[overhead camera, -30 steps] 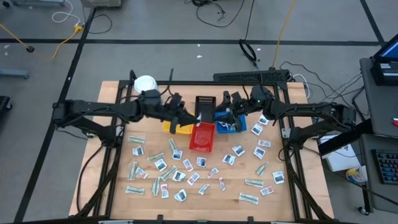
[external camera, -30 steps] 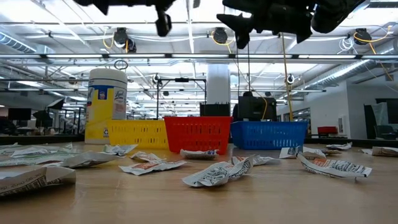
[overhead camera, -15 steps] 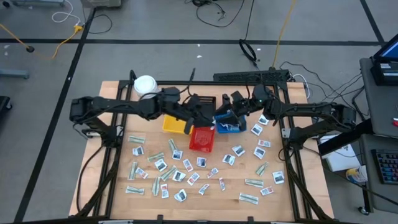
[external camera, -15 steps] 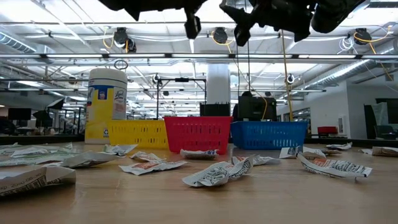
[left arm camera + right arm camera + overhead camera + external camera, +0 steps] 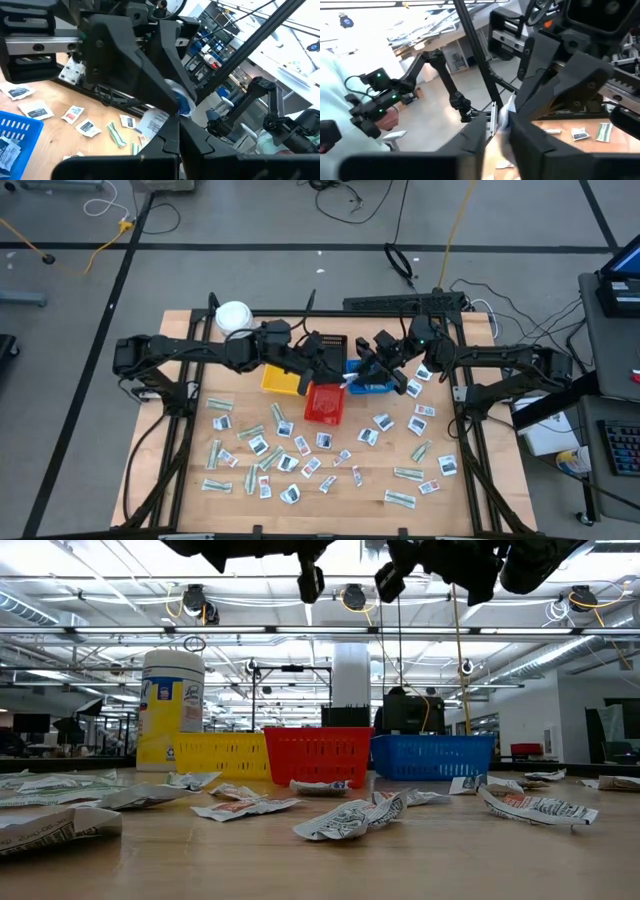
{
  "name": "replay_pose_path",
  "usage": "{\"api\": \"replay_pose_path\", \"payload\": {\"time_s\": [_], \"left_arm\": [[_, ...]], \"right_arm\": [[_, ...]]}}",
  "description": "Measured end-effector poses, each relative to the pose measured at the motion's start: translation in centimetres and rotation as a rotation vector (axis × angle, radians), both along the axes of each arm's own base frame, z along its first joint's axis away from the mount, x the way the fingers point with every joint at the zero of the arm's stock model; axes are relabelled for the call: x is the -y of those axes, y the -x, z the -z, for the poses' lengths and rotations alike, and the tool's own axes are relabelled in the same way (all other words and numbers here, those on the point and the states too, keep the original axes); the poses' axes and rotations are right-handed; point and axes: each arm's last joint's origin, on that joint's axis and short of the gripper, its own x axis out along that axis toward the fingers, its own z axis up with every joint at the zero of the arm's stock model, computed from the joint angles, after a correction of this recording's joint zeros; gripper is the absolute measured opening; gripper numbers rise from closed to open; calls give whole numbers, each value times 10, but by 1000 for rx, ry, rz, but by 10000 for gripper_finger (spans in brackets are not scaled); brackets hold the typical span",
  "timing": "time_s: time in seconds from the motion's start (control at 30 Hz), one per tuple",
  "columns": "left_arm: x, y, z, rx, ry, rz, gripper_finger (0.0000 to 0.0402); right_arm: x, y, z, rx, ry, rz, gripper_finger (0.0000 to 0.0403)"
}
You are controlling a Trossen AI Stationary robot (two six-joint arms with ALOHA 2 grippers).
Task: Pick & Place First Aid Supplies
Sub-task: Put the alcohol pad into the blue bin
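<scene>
**Both pincers meet on one packet above the trays**

Left pincer (image 5: 345, 377) is clamped on a white-and-blue packet (image 5: 181, 100), held aloft over the blue tray (image 5: 372, 387). Right pincer (image 5: 362, 372) closes around the same packet. Remaining packets (image 5: 300, 450) lie scattered toward the counter's (image 5: 180, 430) front edge.

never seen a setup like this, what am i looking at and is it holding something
Two dark robot arms work at a wooden table. One picture looks straight down, one sits level with the tabletop, and two come from cameras on the arms' wrists. Dozens of first aid packets lie scattered on the wood, behind them a yellow tray, a red tray, a blue tray and a white jar. The left gripper and right gripper meet above the trays, with a small white-and-blue packet between them, as if handing over.
</scene>
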Motion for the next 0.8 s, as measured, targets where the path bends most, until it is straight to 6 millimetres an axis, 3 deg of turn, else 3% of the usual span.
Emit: {"api": "replay_pose_path", "payload": {"time_s": [0.1,0.27,0.43,0.6,0.8], "left_arm": [[0,0,0,0,3,-3,0],[0,0,0,-10,41,-6,7],[-3,2,5,-90,92,-1,66],[-6,12,13,-248,127,5,128],[-11,21,8,-268,117,-5,156]], "right_arm": [[0,0,0,10,14,1,12],[0,0,0,22,31,8,2],[14,3,2,-6,18,73,1],[30,3,7,-190,45,107,1],[42,9,4,-536,288,270,1]]}}
